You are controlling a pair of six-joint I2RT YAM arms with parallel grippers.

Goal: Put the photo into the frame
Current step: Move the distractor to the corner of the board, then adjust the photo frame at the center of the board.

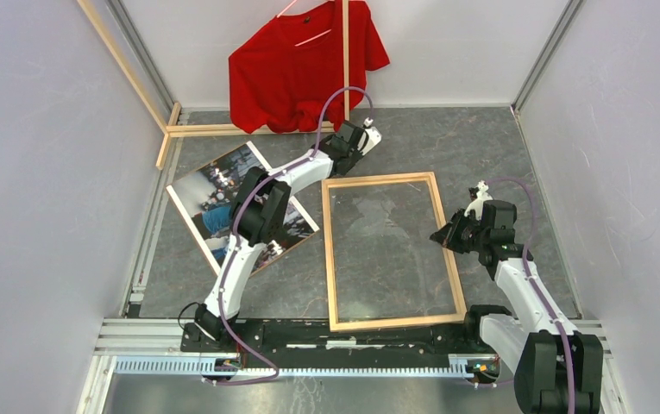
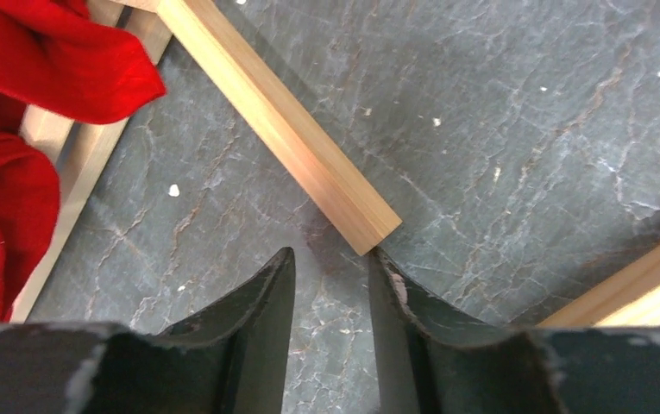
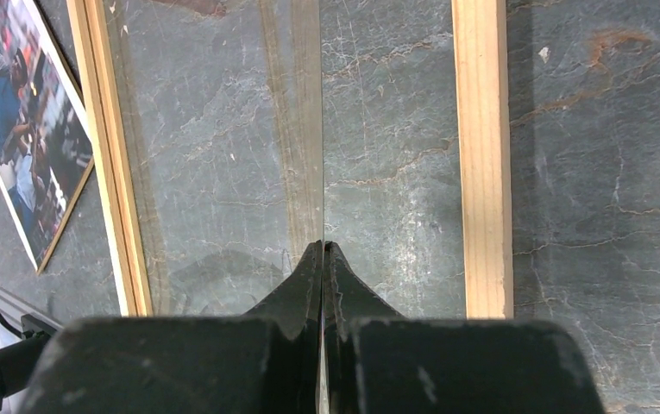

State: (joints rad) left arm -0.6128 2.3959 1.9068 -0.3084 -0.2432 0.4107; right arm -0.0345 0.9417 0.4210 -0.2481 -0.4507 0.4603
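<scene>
We see the photo (image 1: pixel 210 194) flat on the table (image 1: pixel 481 147) at left centre, long axis slanting toward lower right, left of the frame (image 1: pixel 378 178). It lies lower left of our left pincer (image 2: pixel 330 254), which is narrowly parted, empty and the nearer one. The right pincer (image 3: pixel 323 246) is closed, empty, over the frame.

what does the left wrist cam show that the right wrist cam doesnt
Only left wrist: crumpled red cloth, the end of a light-wood slat, the left tool open. Only right wrist: the clear pane of the light-wood picture frame, the glossy colour photo beside it, the right tool shut. Both: grey marbled tabletop, part of the frame's wood.
</scene>
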